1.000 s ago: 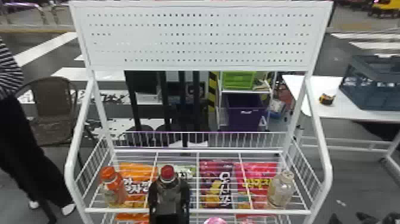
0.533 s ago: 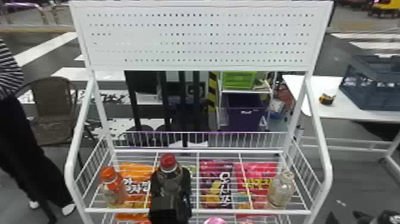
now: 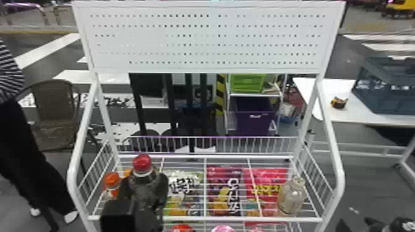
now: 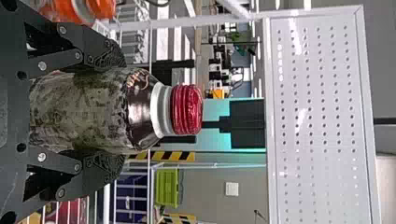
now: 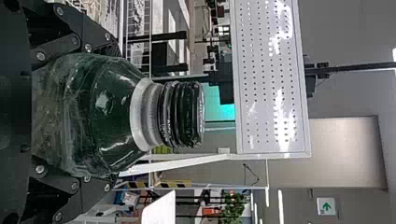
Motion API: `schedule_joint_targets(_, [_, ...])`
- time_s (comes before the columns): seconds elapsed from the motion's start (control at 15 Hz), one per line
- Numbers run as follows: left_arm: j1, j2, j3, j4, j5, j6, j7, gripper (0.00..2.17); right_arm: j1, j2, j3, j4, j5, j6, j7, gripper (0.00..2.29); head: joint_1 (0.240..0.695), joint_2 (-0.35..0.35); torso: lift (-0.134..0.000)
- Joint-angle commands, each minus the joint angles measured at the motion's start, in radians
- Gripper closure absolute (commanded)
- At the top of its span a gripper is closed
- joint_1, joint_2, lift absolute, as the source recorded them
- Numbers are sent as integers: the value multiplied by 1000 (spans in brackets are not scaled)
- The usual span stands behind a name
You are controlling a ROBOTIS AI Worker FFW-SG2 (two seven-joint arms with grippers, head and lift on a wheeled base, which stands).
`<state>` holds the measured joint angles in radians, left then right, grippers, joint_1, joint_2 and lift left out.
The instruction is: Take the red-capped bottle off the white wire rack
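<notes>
Nearest, the left gripper's (image 3: 144, 186) two black fingers are closed about the sides of the red-capped bottle (image 3: 145, 197), by the left part of the white wire rack (image 3: 335, 160). Body mottled grey-green; shoulder dark, glossy and rounded, bearing light script; neck ring smooth and white; cap (image 4: 187, 109) ribbed. Cap points up, long axis close to upright; base hidden. The right gripper (image 3: 390, 224), beyond the rack's right side, clasps a translucent green bottle with a black ribbed cap (image 5: 105, 112). On the wire shelf: an orange-capped bottle (image 3: 111, 184), glossy packets (image 3: 224, 191) with bold lettering, and a clear squat bottle (image 3: 291, 197). Farther back rises a flat, perforated white panel (image 3: 210, 40).
</notes>
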<state>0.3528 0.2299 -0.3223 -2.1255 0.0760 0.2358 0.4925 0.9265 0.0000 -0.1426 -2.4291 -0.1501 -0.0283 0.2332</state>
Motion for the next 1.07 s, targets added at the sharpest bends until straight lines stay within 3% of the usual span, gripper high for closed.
schedule_joint_targets(0.0, [80,5,101,-93,2,46,-34,1909,0,1,6,-1,1,0,0,508,499,0,0])
schedule_joint_targets(0.2, [129,3,170,-114,18,46,-88,1909,0,1,12,2,1,0,0,508,499,0,0])
schedule_joint_targets(1.0, [127,-9,152,-110,11,15,-83,1902,0,1,21,1,9,0,0,508,499,0,0])
